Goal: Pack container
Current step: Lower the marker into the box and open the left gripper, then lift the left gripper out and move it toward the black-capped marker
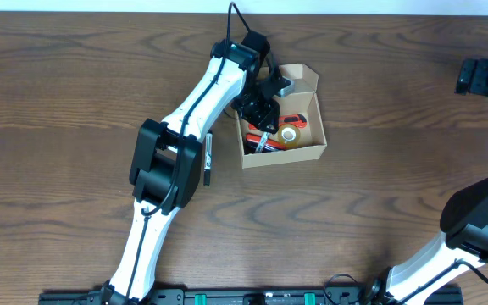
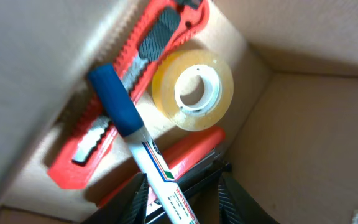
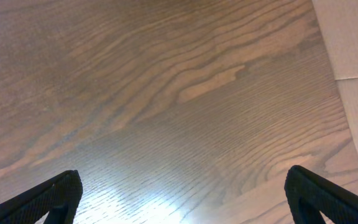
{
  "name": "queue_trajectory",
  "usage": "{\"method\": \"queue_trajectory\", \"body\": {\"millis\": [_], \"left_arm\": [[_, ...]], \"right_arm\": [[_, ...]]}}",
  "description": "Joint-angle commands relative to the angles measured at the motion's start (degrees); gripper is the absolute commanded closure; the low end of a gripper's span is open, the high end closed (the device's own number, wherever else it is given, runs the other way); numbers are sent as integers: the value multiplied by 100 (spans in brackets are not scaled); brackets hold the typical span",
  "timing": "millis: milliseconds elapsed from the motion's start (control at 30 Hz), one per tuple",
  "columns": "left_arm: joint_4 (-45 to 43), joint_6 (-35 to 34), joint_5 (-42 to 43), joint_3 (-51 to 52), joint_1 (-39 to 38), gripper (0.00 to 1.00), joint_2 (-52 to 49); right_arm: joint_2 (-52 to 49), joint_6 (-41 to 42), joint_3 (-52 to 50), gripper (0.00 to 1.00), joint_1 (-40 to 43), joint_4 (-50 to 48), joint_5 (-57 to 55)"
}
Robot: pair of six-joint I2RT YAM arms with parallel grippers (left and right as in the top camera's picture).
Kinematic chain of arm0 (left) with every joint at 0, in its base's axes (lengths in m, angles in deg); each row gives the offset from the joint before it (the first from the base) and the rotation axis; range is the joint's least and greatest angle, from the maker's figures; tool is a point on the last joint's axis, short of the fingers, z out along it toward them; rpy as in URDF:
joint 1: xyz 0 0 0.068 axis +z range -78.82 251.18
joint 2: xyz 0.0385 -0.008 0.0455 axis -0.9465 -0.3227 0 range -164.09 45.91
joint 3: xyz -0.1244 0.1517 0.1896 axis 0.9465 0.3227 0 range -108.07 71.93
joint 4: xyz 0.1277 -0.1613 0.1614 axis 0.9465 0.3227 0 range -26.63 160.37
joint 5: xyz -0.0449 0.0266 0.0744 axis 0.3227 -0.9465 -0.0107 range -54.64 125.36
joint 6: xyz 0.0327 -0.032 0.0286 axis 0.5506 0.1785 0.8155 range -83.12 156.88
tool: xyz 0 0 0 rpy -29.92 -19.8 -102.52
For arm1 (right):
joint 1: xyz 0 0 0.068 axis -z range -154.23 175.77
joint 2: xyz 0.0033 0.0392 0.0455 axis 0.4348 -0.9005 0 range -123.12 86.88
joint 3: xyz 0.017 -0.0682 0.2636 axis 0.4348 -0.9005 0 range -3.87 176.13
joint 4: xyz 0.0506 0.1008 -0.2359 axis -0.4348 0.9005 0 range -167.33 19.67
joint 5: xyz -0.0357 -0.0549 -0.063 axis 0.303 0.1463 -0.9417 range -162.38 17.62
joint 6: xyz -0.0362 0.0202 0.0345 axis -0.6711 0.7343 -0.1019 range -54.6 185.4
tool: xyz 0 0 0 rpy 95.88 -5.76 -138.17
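From where I stand, the cardboard box [image 1: 285, 156] sits a little toward 1 o'clock of the worktop's [image 1: 66, 76] middle. It is open at the top, with its flap lid [image 1: 303, 78] folded back at the box's 12 o'clock side. The left arm reaches down into it.

The wrist view shows the left pincer [image 2: 182, 179] low inside the box with a white marker with a blue cap [image 2: 134, 134] lying between its fingers. The jaws stand parted wider than the marker, with a clear gap on one side, so the marker looks loose rather than clamped. It rests across a red utility knife [image 2: 157, 40], and a roll of clear tape [image 2: 194, 90] lies just beside it at 2 o'clock. Another red item shows beneath the marker, but I cannot tell what it is.

The right pincer [image 3: 179, 199] hangs spread wide over bare wood at the worktop's 3 o'clock edge, holding nothing.

I judge the step in hand to be setting the marker into the box. Next the left arm should lift straight up, clear of the walls and without dragging the marker along. A black pen [image 1: 207, 159] lies on the worktop near the box's 8 o'clock corner, so I take it as the next item to collect. The flap would be closed after that.
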Motion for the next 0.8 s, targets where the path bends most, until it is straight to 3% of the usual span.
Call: {"method": "queue_trajectory", "body": {"millis": [0, 100, 267, 367, 467, 567, 767], "left_arm": [[105, 28, -79, -520, 7, 64, -81], [330, 20, -79, -1049, 9, 71, -74], [717, 15, -146, -1797, 13, 74, -61], [1060, -151, -846, -2277, 57, 77, -39], [1449, -337, -1674, -2723, 225, 64, -37], [1720, -636, -1923, -3064, 535, 52, -13], [2621, -1659, -1985, -3775, 1335, 52, 83]], "right_arm": [[-59, 83, -15, 1, 24, 4, 0], [-59, 83, -15, 1, 24, 4, 0], [-59, 83, -15, 1, 24, 2, 0], [-59, 83, -15, 1, 24, 2, 0], [-59, 83, -15, 1, 24, 2, 0], [-59, 83, -15, 1, 24, 4, 0], [-59, 83, -15, 1, 24, 4, 0]]}}
